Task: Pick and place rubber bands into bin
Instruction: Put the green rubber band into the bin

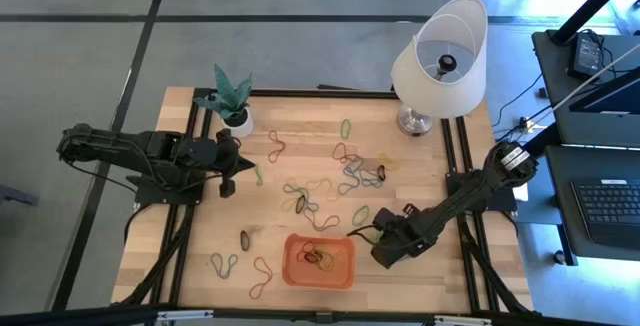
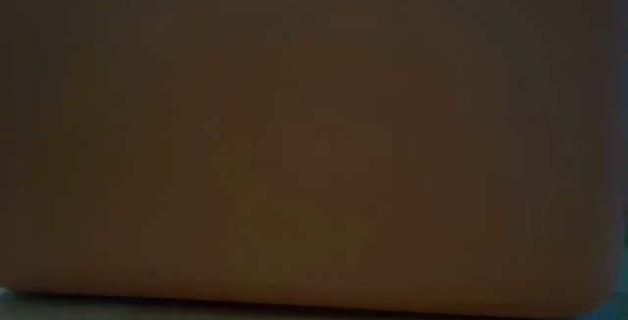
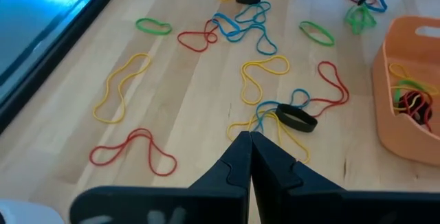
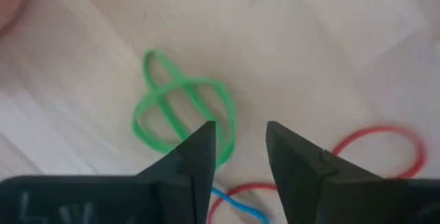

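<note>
Many rubber bands (image 1: 320, 186) in red, yellow, blue, green and black lie loose over the middle of the wooden table (image 1: 180, 256). The orange bin (image 1: 319, 262) stands near the table's near edge, with several bands (image 3: 412, 100) lying inside it. My right gripper (image 4: 237, 138) is open, low over the table just right of the bin (image 3: 412, 93). Its fingers stand at a twisted green band (image 4: 180, 107). My left gripper (image 3: 249, 138) is shut and hangs above the table's left part, apart from the bands. My right gripper comes from above, pointing down. One fingertip (image 4: 203, 141) stands over the green band's edge (image 4: 223, 124), the other beside it. I cannot tell whether either finger touches the band, which lies flat on the table.
A white plant pot (image 1: 236, 118) stands at the far left and a lamp (image 1: 440, 51) at the far right of the table. A black band (image 3: 295, 119) lies just ahead of my left gripper. A flat orange-brown surface fills the low view.
</note>
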